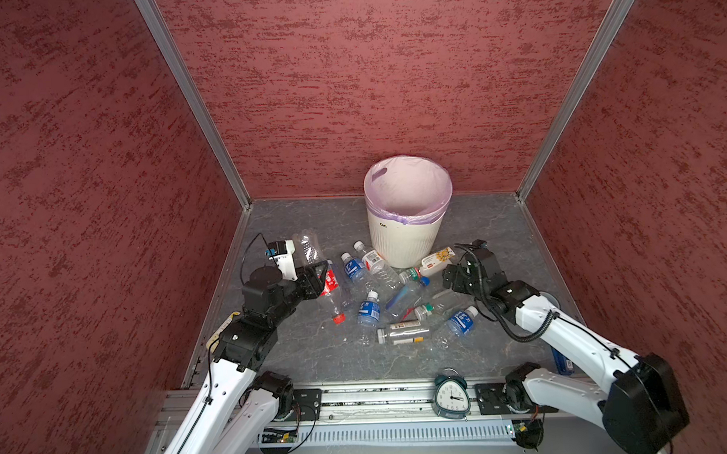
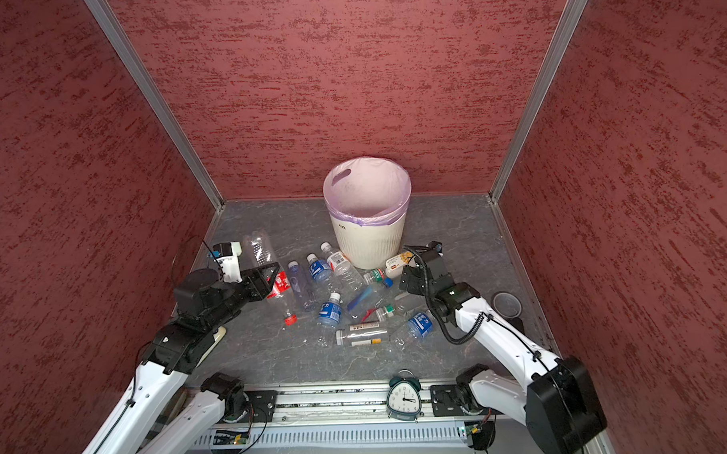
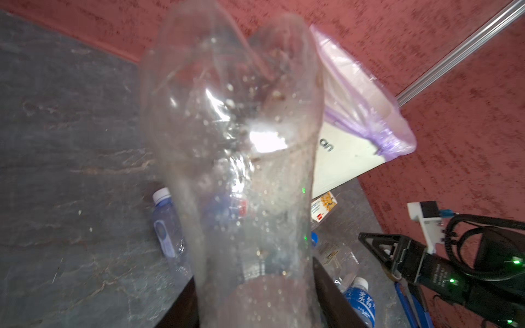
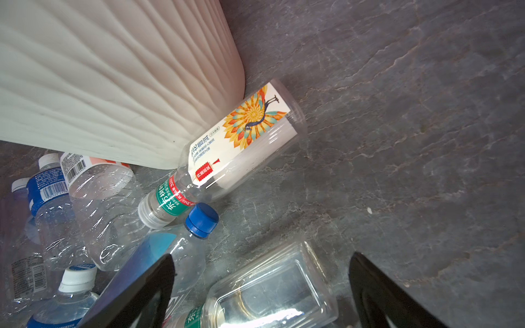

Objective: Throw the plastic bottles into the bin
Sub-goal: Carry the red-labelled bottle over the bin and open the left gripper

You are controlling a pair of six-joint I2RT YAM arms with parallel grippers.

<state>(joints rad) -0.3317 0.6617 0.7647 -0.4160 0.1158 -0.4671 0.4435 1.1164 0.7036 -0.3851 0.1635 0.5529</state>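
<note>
Left wrist view: a clear bottle [image 3: 233,142] filled the middle, its near end pinched between the dark jaws and its base pointing away from the lens.
left gripper [image 1: 320,275]: clenched on that clear bottle at the left side of the grey floor [image 1: 316,354]; in both top views the see-through body stuck out of the jaws toward the back wall.
red cap [image 1: 338,318]: showed just on the near side of the left gripper, below a red label [image 1: 332,284]; whether they belonged to the held bottle could not be told.
loose bottles [image 1: 369,311]: lay on their sides in a heap between the two arms, several touching, with blue labels and white caps among them.
bin [image 1: 404,243]: stood upright just behind the heap near the back wall, lilac liner folded over its rim.
peacock-label bottle [image 4: 241,136]: lay on its side against the foot of the bin's ribbed wall.
right gripper [image 4: 261,257]: released, jaws spread wide and holding nothing, hanging over a square clear bottle [image 4: 272,289] with a green collar.
alarm clock [image 1: 451,395]: stood on the front rail [image 1: 372,396], well apart from the heap.
</note>
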